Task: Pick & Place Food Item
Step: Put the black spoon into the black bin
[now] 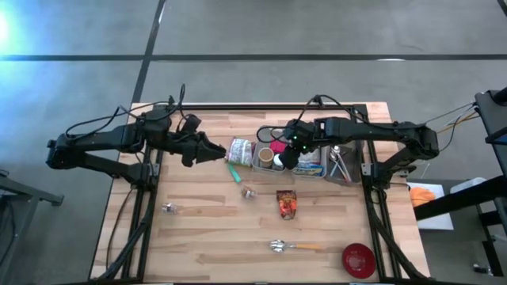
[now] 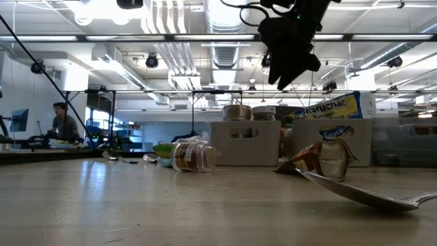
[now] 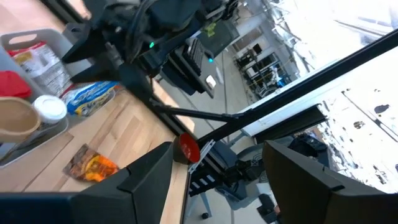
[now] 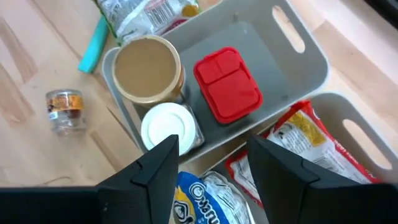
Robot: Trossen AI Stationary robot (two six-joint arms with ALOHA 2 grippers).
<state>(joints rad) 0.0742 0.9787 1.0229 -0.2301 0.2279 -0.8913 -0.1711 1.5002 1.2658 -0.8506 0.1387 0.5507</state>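
Hovering over the pale grey plastic tub (image 4: 292, 59) at the back of the wooden bench (image 1: 206, 237), the right pincer (image 1: 289, 158) is open and holds nothing. Its two dark fingers (image 4: 163, 163) stand apart above the round white-lidded jar (image 4: 168, 127).

That jar stands upright in the tub, almost straight below the pincer. It is just beside a taller brown-lidded jar (image 4: 148, 68) and near a flat red square lid (image 4: 228, 84). Being round, the white-lidded jar has no long axis to line up with. The tub wall on one side and the brown-lidded jar on the other leave little room for the fingers. A blue-and-white crinkled bag (image 4: 199, 199) lies just outside that wall and may equally be the target; I cannot tell which is meant.

The left pincer (image 1: 214, 150) is also open and empty. It points nearly level, with a clear printed packet (image 1: 240, 150) lying well below its tips, and it is the farther arm from the jars.

The back edge of the bench is close behind the tub. The front has open room among an orange snack packet (image 1: 286, 203), a metal spoon (image 1: 279, 247) and a red bowl (image 1: 358, 259).
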